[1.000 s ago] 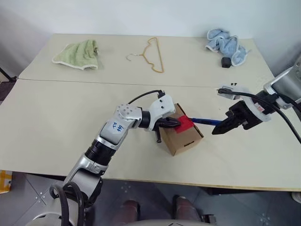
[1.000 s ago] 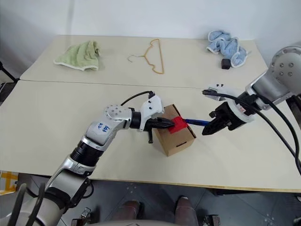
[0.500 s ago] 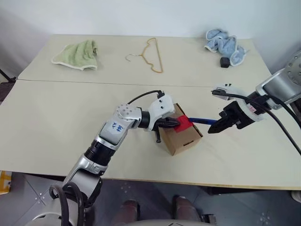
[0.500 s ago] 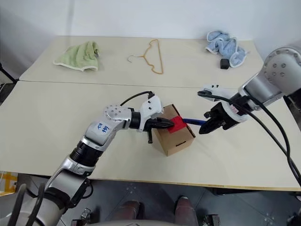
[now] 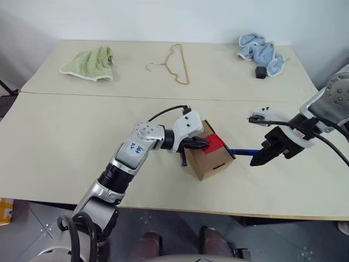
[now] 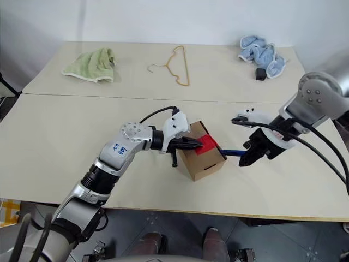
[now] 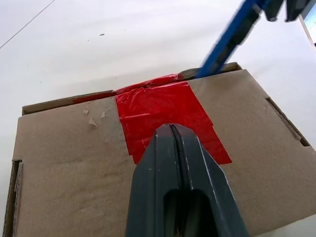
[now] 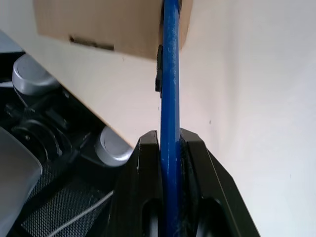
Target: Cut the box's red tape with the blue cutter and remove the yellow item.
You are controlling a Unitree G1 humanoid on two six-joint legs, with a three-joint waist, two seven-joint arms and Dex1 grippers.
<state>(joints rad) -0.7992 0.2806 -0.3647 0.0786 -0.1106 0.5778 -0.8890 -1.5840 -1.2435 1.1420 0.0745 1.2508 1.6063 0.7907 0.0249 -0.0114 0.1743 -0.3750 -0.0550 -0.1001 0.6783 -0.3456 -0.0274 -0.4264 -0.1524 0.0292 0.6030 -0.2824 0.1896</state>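
The small brown box (image 5: 210, 161) sits near the table's front middle, with the red tape (image 5: 214, 142) across its top. My left gripper (image 5: 203, 143) is shut, and its tips rest on the red tape (image 7: 168, 106). To the right, my right gripper (image 5: 257, 160) is shut on the blue cutter (image 5: 242, 151). The slim blue cutter (image 7: 229, 37) reaches in to the box's far top edge, at the end of the tape. Seen from the right wrist, the cutter (image 8: 170, 94) runs between the fingers toward the box (image 8: 108, 24). The yellow item is off the table's front left.
At the back of the table lie a pale green cloth (image 5: 90, 61), a gold wire hanger (image 5: 178, 64), a blue cloth (image 5: 264, 50) and a small black object (image 5: 262, 72). The table's front edge (image 5: 218, 212) runs just below the box.
My right gripper has drawn the cutter nearer the front edge and a little right. Its tip has slid off the tape's middle toward the box's edge. The left gripper has stayed put.
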